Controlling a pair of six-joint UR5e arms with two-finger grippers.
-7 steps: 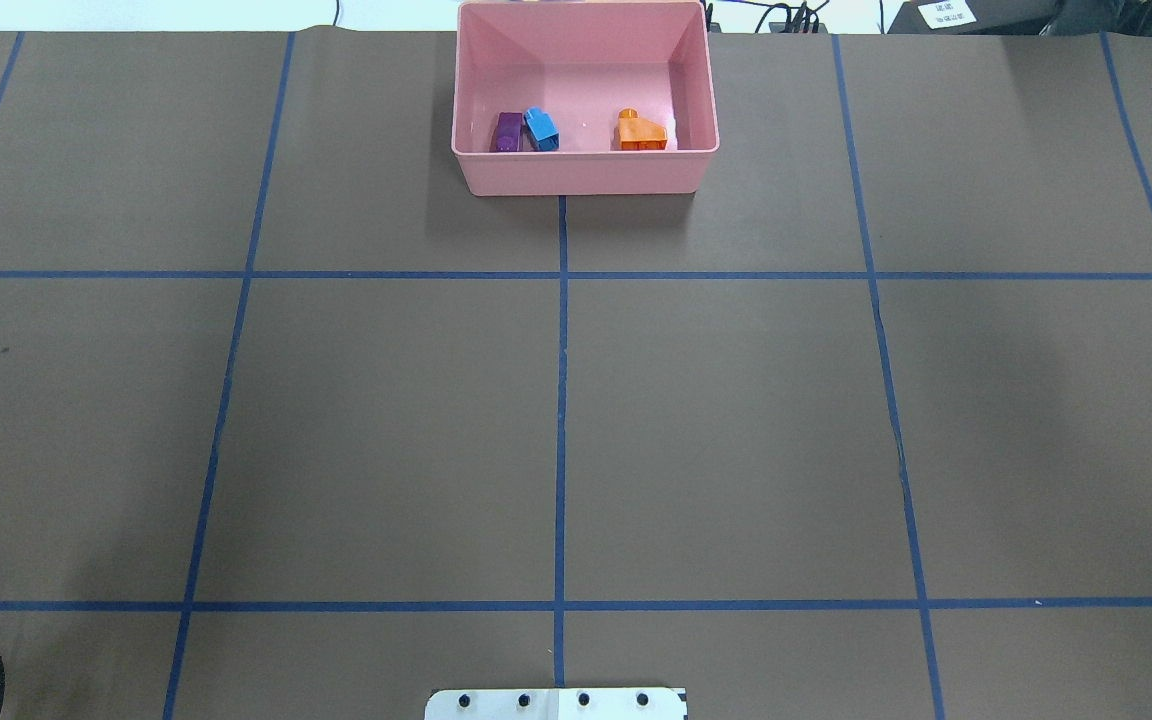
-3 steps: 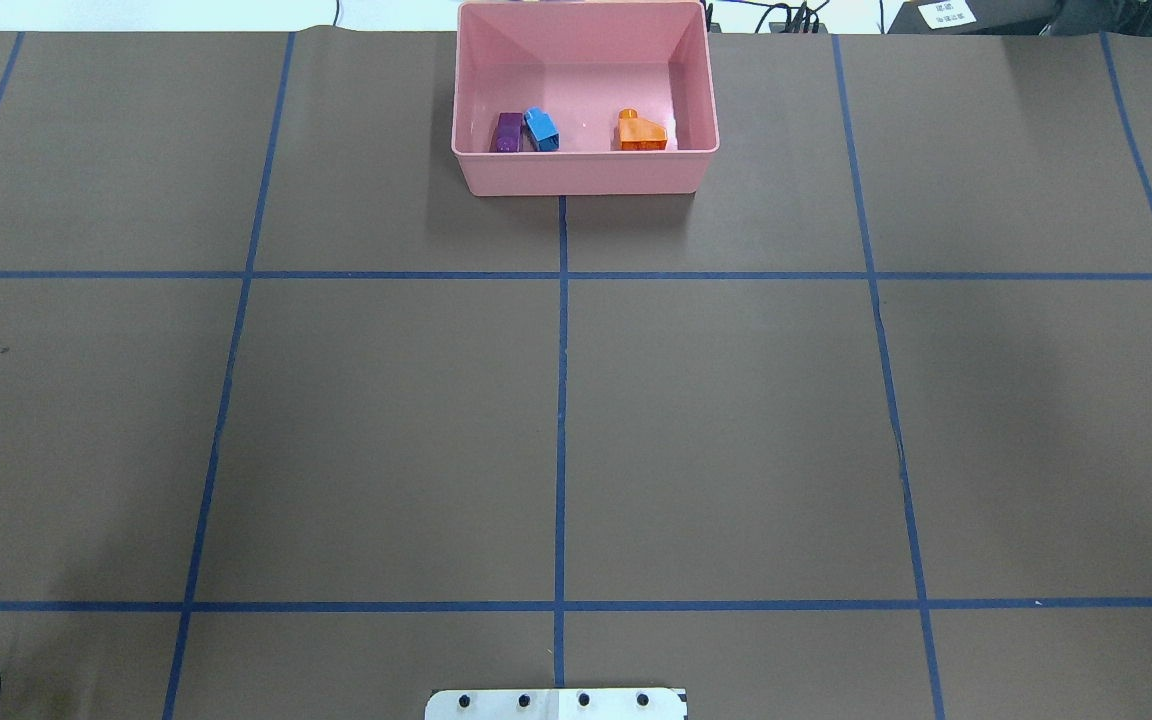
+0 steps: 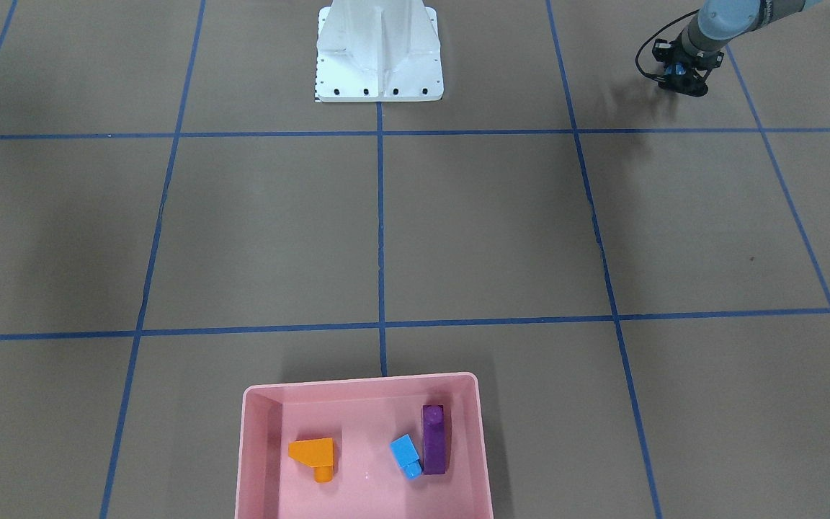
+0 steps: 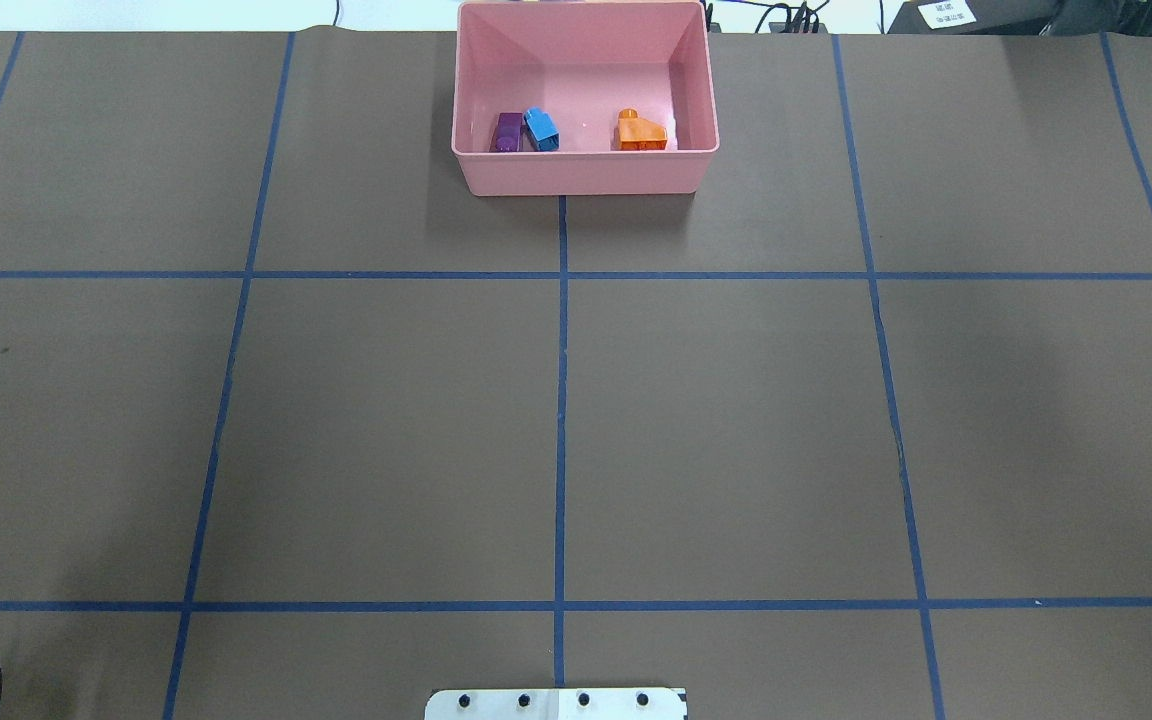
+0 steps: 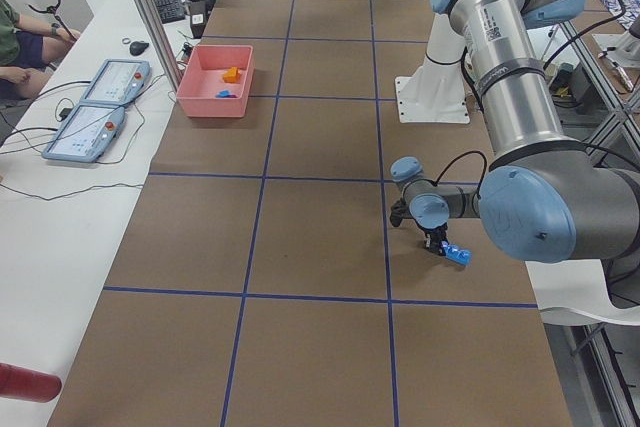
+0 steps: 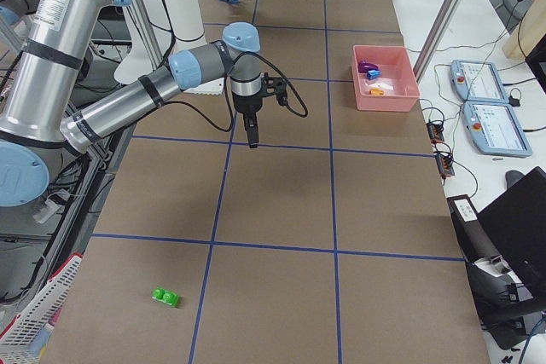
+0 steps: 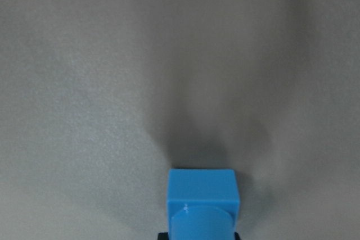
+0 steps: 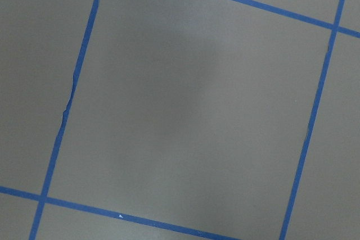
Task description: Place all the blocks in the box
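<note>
The pink box (image 3: 357, 382) stands at the table's far middle (image 4: 586, 175). In it lie the orange sloped block (image 3: 314, 453), the small blue cube (image 3: 405, 455) and the purple bar (image 3: 434, 438). My left gripper (image 3: 683, 78) is low over the table near my base, shut on the long blue bar (image 7: 202, 203), which also shows in the exterior left view (image 5: 457, 255). The small green block (image 6: 165, 297) lies on the table at my far right end. My right gripper (image 6: 252, 138) hangs over the table, pointing down; I cannot tell whether it is open or shut.
The white metal base (image 3: 379, 54) stands at the table's near middle edge. Blue tape lines grid the brown table. An operator and two tablets (image 5: 100, 102) are at a side desk beyond the box.
In the overhead view the left arm's cable at the lower left edge has slipped slightly lower. The box and its blocks have not moved.
</note>
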